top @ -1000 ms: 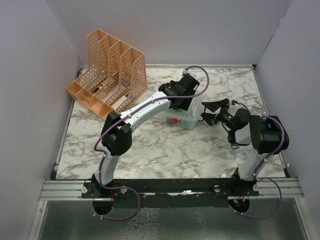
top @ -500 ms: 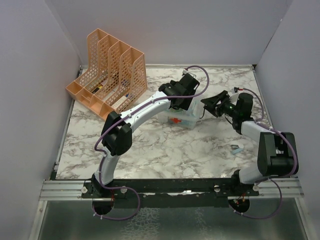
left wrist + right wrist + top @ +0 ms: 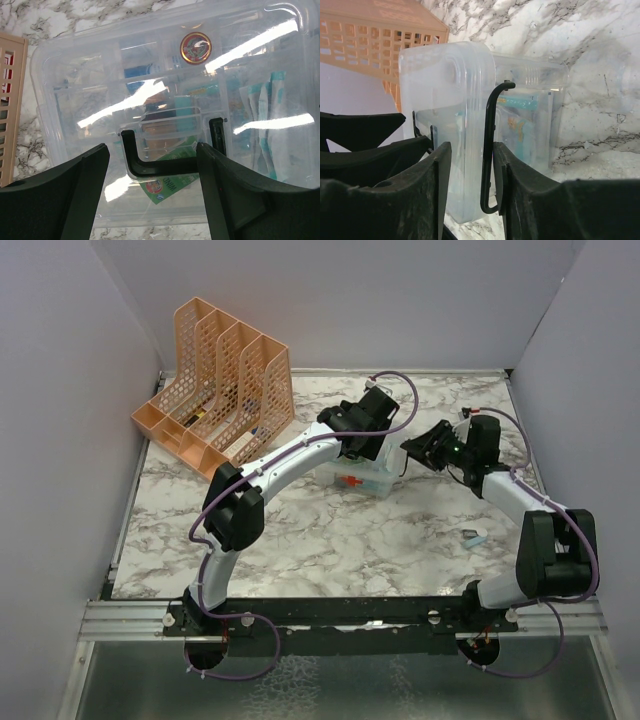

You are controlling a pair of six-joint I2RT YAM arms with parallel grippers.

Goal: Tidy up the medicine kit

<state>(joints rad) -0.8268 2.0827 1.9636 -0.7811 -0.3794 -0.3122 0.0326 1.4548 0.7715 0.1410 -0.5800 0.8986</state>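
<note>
The kit (image 3: 358, 476) sits on the tabletop (image 3: 330, 530) just right of centre, its red cross (image 3: 349, 481) facing the arms. The orange rack (image 3: 215, 380) stands at the far left, apart from it.

The left tool (image 3: 362, 448) hangs over the kit's clear lid with its fingers spread wide and nothing in them. In its wrist view the black handle (image 3: 165, 167) lies flat on the lid between the fingers. Packets and a round red-and-gold item (image 3: 195, 48) show through the plastic.

The right tool (image 3: 420, 448) is at the kit's right end. Its fingers stand a narrow gap apart around the lid's edge and the handle (image 3: 489, 145). I cannot tell whether they press on them.

A small pale packet (image 3: 475, 536) lies on the tabletop near the right arm.
</note>
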